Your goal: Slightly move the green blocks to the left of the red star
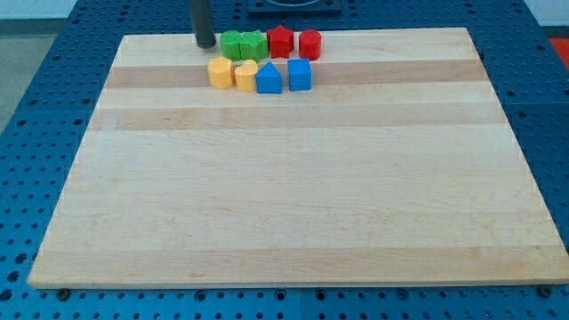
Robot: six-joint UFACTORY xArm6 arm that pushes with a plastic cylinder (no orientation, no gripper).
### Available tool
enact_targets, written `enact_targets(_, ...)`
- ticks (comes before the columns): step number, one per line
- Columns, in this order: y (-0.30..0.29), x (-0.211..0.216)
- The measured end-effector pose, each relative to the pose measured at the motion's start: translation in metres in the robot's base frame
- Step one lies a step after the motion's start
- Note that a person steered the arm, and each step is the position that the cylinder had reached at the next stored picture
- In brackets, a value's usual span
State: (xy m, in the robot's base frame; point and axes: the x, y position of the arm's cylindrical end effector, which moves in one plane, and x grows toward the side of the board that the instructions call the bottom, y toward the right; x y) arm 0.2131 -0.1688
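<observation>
Two green blocks sit side by side near the board's top edge: a round-ish green block (232, 44) and a green star (253, 44). The red star (280, 41) touches the green star on its right. My tip (205, 44) rests on the board just left of the left green block, close to it or touching; I cannot tell which. The dark rod rises out of the view's top.
A red cylinder (309, 44) stands right of the red star. Below the row are a yellow hexagon-like block (219, 73), a yellow block (245, 76), a blue house-shaped block (268, 78) and a blue cube (300, 75). The wooden board's top edge (382, 32) is close behind.
</observation>
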Motion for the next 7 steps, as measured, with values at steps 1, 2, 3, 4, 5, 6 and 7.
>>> enact_targets(1, -0.065, 0.002)
enact_targets(2, -0.09, 0.071)
enact_targets(3, -0.096, 0.131)
enact_targets(4, -0.079, 0.16)
enact_targets(5, -0.02, 0.183)
enact_targets(6, 0.046, 0.204)
enact_targets(7, 0.118, 0.22)
